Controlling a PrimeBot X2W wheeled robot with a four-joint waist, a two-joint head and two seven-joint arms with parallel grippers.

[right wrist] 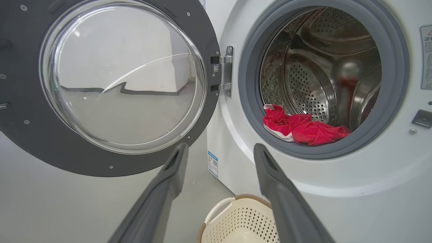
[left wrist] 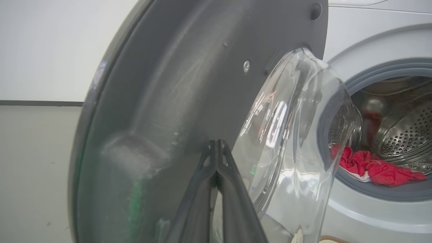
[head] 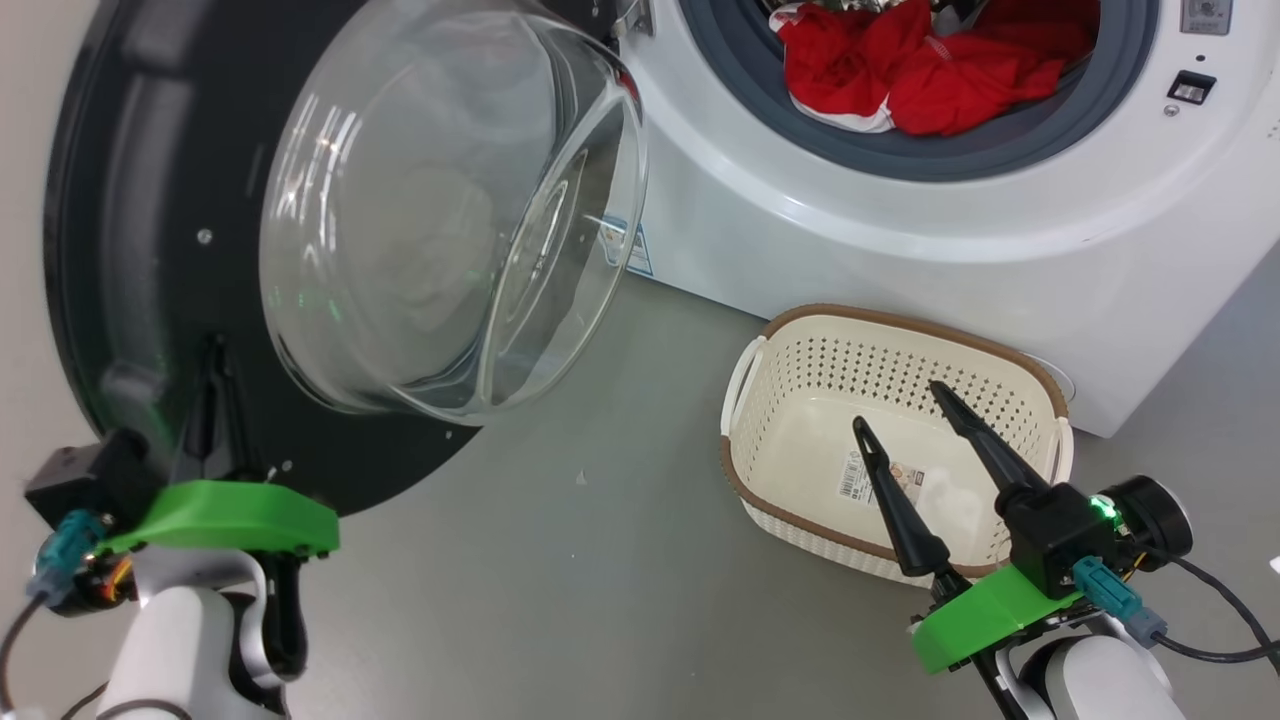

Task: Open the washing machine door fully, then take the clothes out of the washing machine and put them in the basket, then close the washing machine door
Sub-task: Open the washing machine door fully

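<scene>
Nearest you, your left gripper is clenched, its two fingers pressed together with nothing between them; in the left wrist view the tips sit against the dark inner face of the door, though you cannot tell if they truly touch. Your right gripper is released, fingers spread wide and holding nothing; it hangs above the basket. The basket stands upright on the grey floor, just before the washer; there is nothing in it but a barcode sticker on its bottom. The door is swung wide on its hinge, to the left of the washer's mouth, its glass bowl bulging towards you. Farther back, the clothes lie in a red heap at the front of the drum, spilling onto the lower gasket.
</scene>
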